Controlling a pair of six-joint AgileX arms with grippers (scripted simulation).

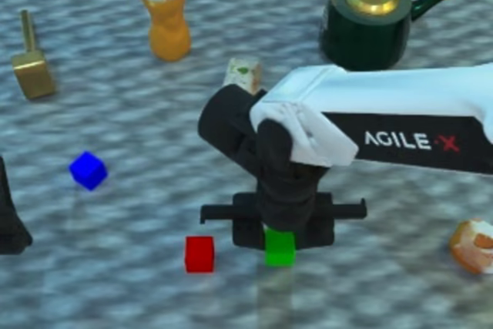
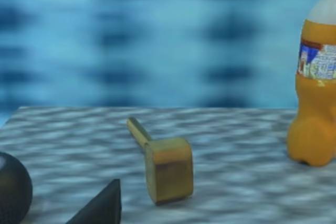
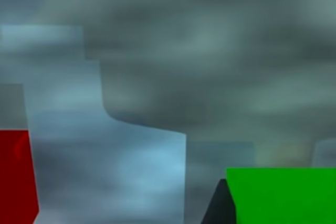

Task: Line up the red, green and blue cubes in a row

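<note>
Surface: grey rippled table (image 1: 115,113), blue blurred backdrop.
Right gripper (image 1: 280,246): lower centre, clenched on glossy green cube (image 1: 280,248).
Red cube (image 1: 199,254): beside it.
Blue cube (image 1: 88,170): centre left.
Left gripper: state cannot be told.

overhead view, wrist views low — tabletop-close

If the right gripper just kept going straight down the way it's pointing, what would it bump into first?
Most likely the table, since the green cube is already held in the right gripper. The red cube stands off to the side, out of that line.
</note>
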